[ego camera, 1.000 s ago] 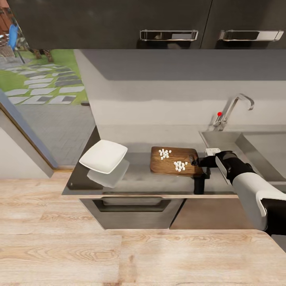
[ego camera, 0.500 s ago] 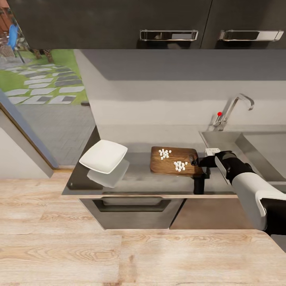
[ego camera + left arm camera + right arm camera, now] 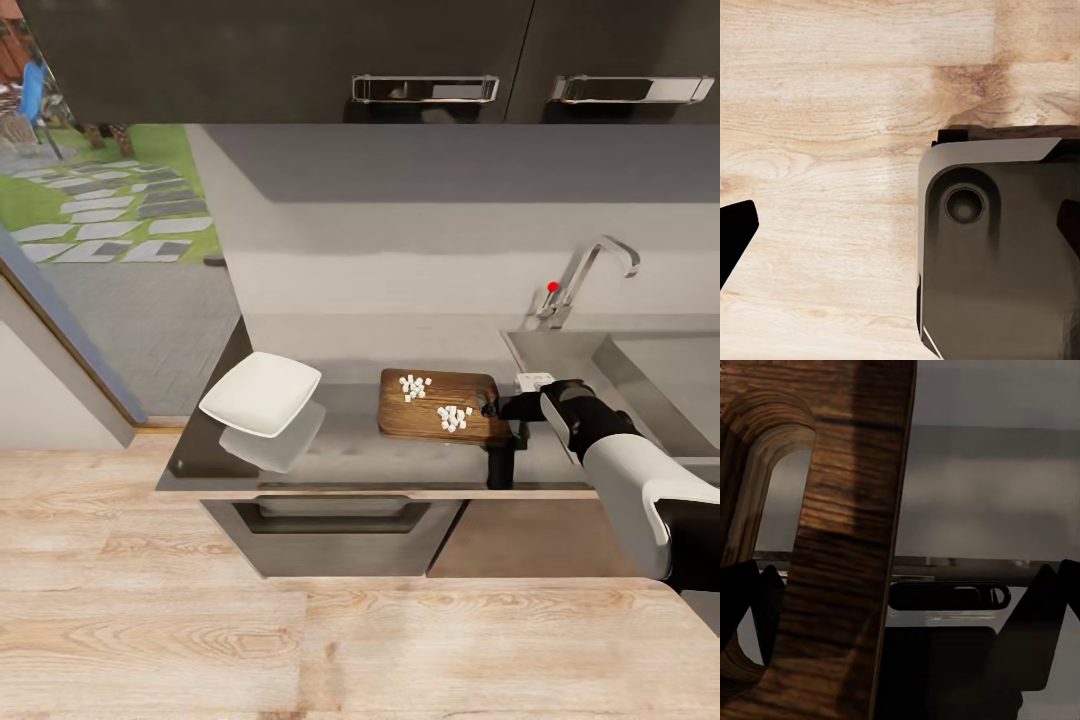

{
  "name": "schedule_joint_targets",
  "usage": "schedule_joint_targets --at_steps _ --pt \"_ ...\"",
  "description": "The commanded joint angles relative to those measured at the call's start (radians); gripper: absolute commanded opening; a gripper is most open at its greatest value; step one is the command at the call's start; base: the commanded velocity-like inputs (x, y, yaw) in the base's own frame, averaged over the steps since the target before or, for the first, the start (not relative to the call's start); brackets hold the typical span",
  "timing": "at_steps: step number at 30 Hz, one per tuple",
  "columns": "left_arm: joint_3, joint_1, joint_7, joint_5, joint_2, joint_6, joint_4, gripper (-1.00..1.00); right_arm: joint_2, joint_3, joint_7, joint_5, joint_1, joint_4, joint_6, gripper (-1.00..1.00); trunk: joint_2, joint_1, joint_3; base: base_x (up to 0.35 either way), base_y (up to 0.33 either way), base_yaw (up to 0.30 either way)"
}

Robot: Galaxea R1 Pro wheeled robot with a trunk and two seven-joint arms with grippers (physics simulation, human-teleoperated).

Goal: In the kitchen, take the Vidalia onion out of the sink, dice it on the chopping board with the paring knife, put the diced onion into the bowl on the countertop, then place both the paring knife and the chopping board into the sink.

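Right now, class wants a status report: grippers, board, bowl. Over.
Right gripper at the chopping board handle end, grip unclear. Diced onion on the board, bowl empty. Left gripper over wood floor, open. Nothing in the way.

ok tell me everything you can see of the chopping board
The chopping board is a rectangular brown wooden slab with rounded corners and dark grain, lying flat on the grey countertop left of the sink. Two small heaps of white onion dice sit on it. The right gripper is at its right edge, around the handle cutout.
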Motion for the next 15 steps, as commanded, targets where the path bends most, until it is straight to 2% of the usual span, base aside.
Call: schedule_joint_targets --at_steps 1,11,12,15 --pt "-0.009 -0.002 0.0 0.009 -0.001 -0.007 0.004 1.0 0.0 -0.003 0.008 0.005 0.0 0.03 0.005 1.0 -0.001 0.001 -0.002 0.0 0.0 0.0" --pt "-0.009 -0.002 0.0 0.009 -0.001 -0.007 0.004 1.0 0.0 -0.003 0.008 0.005 0.001 0.03 0.005 1.0 -0.001 0.001 -0.002 0.0 0.0 0.0" --pt "-0.009 -0.002 0.0 0.009 -0.001 -0.007 0.004 1.0 0.0 -0.003 0.007 0.005 0.001 0.03 0.005 -1.0 -0.001 0.001 -0.002 0.0 0.0 0.0" --pt "-0.009 -0.002 0.0 0.009 -0.001 -0.007 0.004 1.0 0.001 -0.003 0.007 0.005 0.0 0.03 0.005 -1.0 -0.001 0.001 -0.002 0.0 0.0 0.0"
